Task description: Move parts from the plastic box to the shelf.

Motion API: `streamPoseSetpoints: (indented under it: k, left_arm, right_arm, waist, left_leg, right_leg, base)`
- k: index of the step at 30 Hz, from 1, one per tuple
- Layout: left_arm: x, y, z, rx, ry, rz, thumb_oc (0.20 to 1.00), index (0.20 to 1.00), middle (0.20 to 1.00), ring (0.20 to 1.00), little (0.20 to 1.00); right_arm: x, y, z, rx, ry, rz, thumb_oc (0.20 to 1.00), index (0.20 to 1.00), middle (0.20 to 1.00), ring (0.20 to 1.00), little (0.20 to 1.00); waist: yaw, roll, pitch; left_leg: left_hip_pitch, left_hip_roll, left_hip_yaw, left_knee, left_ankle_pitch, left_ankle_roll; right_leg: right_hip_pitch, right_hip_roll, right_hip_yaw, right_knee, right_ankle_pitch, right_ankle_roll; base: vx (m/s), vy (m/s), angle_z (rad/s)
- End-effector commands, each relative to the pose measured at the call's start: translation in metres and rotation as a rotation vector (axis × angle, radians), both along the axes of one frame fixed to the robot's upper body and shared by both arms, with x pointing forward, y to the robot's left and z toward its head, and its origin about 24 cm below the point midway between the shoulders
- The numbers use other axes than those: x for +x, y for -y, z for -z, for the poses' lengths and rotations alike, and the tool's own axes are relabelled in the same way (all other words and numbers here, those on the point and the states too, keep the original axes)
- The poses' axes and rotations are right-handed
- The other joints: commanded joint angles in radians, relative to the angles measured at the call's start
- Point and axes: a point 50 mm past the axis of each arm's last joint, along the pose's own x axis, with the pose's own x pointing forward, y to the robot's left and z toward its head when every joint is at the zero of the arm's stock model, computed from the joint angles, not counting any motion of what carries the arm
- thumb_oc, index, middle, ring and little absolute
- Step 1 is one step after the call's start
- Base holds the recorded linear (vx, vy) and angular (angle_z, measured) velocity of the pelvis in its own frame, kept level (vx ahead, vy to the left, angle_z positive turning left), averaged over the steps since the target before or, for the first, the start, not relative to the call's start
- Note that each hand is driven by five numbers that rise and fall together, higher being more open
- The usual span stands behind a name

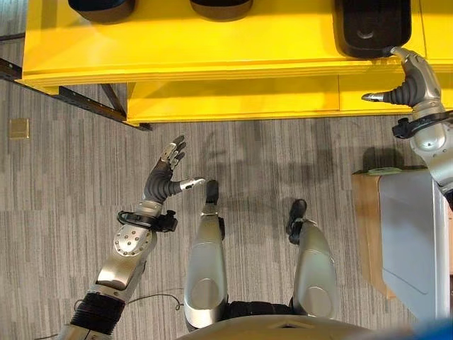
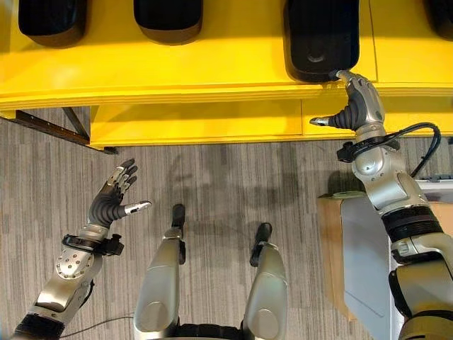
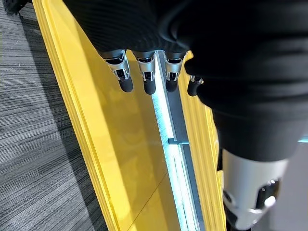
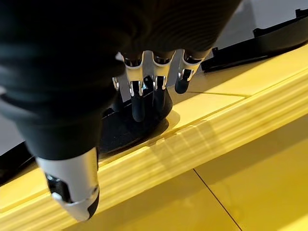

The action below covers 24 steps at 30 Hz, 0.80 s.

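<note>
We see the yellow shelf (image 2: pixel 212 71) running across the top of the head views, with several black parts lying on its upper board. The one that matters now is the black part (image 2: pixel 322 35) at the upper right of the frame, lying flat with its near end close to the shelf's front edge. Our right hand (image 2: pixel 361 103) is raised to that edge: its fingers (image 4: pixel 137 103) are straight and rest with their dark tips on the near end of the part, while the thumb sticks out to the side, away from the part, in front of the shelf's lower face. So the hand is released, touching the part and not gripping it. Two more black parts (image 2: pixel 168 18) lie farther left on the same board, well apart from the hand. Our left hand (image 2: pixel 113 198) hangs at the lower left of the frame above the grey carpet floor (image 2: pixel 233 177), fingers spread and relaxed, holding nothing. A pale box (image 2: pixel 361 255) with a wooden side stands at the lower right, below the right arm.
</note>
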Motion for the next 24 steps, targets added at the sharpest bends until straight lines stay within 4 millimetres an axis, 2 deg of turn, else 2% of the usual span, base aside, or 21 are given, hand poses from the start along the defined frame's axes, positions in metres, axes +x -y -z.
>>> streamPoseSetpoints:
  k: [1, 17, 24]
  left_arm:
    - [-0.011, -0.01, -0.017, 0.012, 0.091, -0.021, 1.0, 1.0, 1.0, 1.0, 1.0]
    - [-0.011, -0.01, -0.016, 0.002, 0.089, -0.021, 1.0, 1.0, 1.0, 1.0, 1.0]
    - [-0.011, -0.011, -0.016, 0.008, 0.087, -0.028, 1.0, 1.0, 1.0, 1.0, 1.0]
  right_arm:
    - [-0.001, -0.001, -0.039, 0.003, 0.139, -0.01, 1.0, 1.0, 1.0, 1.0, 1.0]
    - [0.009, -0.004, -0.054, 0.029, 0.17, 0.011, 1.0, 1.0, 1.0, 1.0, 1.0]
    - [0.001, -0.002, -0.057, 0.02, 0.203, 0.007, 1.0, 1.0, 1.0, 1.0, 1.0]
  waist:
    - [0.002, -0.031, -0.025]
    - [0.014, -0.028, -0.023]
    - [0.008, -0.036, -0.023]
  left_leg:
    - [0.004, 0.027, -0.013, 0.072, -0.088, 0.017]
    - [-0.013, 0.024, -0.015, 0.072, -0.08, 0.019]
    - [-0.011, 0.025, -0.015, 0.074, -0.085, 0.019]
  right_leg:
    - [0.031, 0.021, 0.023, -0.052, 0.063, -0.008]
    - [0.021, 0.022, 0.024, -0.057, 0.069, -0.008]
    - [0.025, 0.025, 0.023, -0.059, 0.068, -0.009]
  base:
    - [-0.01, 0.006, 0.04]
    - [0.0, 0.001, 0.0]
    - [0.0, 0.0, 0.0]
